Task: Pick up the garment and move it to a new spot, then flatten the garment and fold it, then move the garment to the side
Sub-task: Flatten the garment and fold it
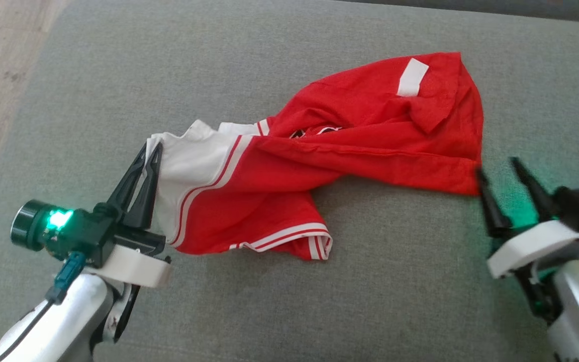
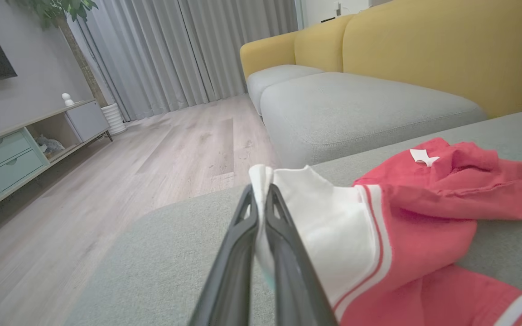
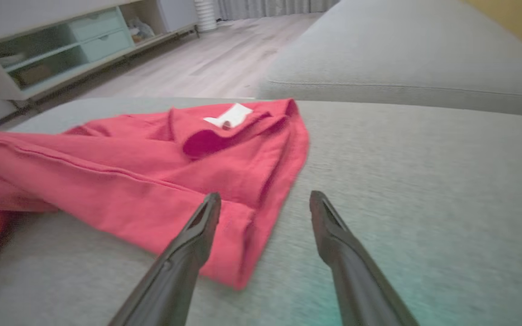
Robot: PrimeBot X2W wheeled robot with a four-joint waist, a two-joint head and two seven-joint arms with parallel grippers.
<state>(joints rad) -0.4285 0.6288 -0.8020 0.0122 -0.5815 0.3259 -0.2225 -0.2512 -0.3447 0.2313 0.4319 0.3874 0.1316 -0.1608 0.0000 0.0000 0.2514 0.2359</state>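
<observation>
The garment (image 1: pixel 360 151) is laid crumpled and stretched across the middle of the cushion (image 1: pixel 269 311), with its red body bunched towards the cushion's far right and its white side panel drawn out towards the cushion's left. A white label (image 1: pixel 412 76) is exposed on the red fabric at the end nearest the cushion's far edge. Black lettering with a white outline is partly seen in a fold near the cushion's centre; it cannot be read. The left gripper (image 1: pixel 152 148) is positioned over the left part of the cushion, with its fingers pressed together on the edge of the white panel, which is pinched between them and raised slightly off the cushion. The same pinch is confirmed in the left wrist view, where white cloth is seen trapped between the fingers of the left gripper (image 2: pixel 261 192). The right gripper (image 1: pixel 496 168) is held low over the right part of the cushion with its fingers spread wide and nothing between them. In the right wrist view, one finger of the right gripper (image 3: pixel 265 197) is seen against the red corner; whether that corner is touched cannot be told.
</observation>
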